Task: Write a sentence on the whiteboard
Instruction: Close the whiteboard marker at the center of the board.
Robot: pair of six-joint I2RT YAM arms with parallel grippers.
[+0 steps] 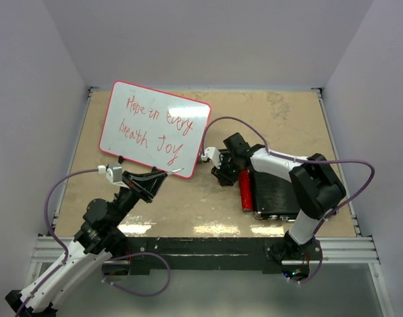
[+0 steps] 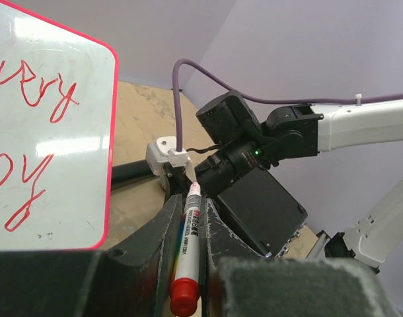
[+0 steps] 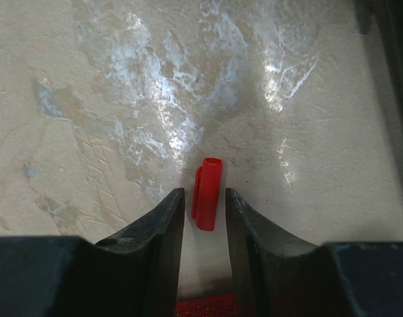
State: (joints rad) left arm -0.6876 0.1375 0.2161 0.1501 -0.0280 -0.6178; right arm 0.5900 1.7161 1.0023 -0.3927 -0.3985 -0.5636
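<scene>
The whiteboard (image 1: pixel 142 153) sits at the far left of the tabletop (image 1: pixel 208 205), turned askew. The sentence (image 1: pixel 155 124) runs across it in red, in two lines: "Hope in every" above "breath Joy".

The left arm (image 1: pixel 99 218) reaches toward the board's near right corner. Its jaws are clamped on a marker (image 2: pixel 187 254), whose tip points right just beside that corner, off the white surface.

The right arm (image 1: pixel 317 188) bends over a black case (image 1: pixel 277 191) with a red bar (image 1: pixel 245 190) along its left edge. Its jaws hang low over the tabletop, narrowly apart. A small red cap (image 3: pixel 207 193) lies between their tips, with a sliver of gap on each side. I cannot tell whether they grip it.
</scene>
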